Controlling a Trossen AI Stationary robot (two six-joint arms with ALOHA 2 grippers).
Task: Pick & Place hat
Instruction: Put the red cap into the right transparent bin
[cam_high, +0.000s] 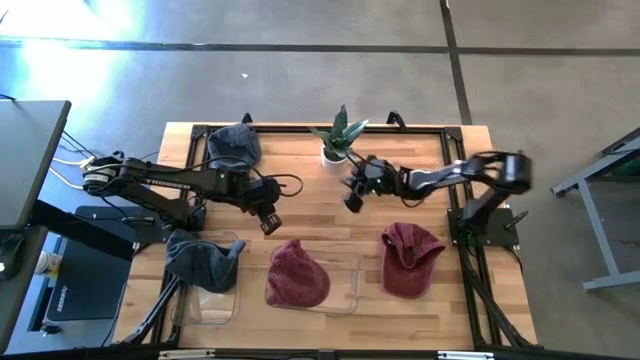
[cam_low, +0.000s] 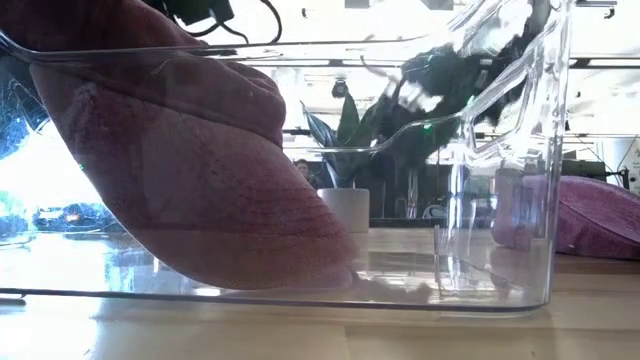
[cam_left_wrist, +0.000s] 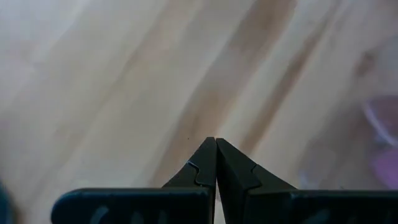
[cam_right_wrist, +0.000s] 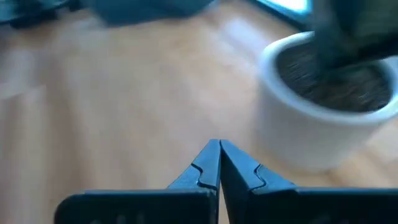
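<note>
A maroon hat (cam_high: 297, 276), soft and stitched in ridged rows, is seen lying in a clear bin (cam_high: 350, 290) at the table's (cam_high: 310, 190) front edge. Its weave is shown close only in the low view. The left gripper (cam_high: 270, 224) is held pressed together and empty over bare wood; the right gripper (cam_high: 352, 202), likewise closed and empty, is placed beside a white plant pot (cam_right_wrist: 323, 118)

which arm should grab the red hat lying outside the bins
Right, probably. The red hat lies on the table's right side, below the right hand. The left hand, also shut and empty, hovers farther off, beyond the clear bin.
</note>
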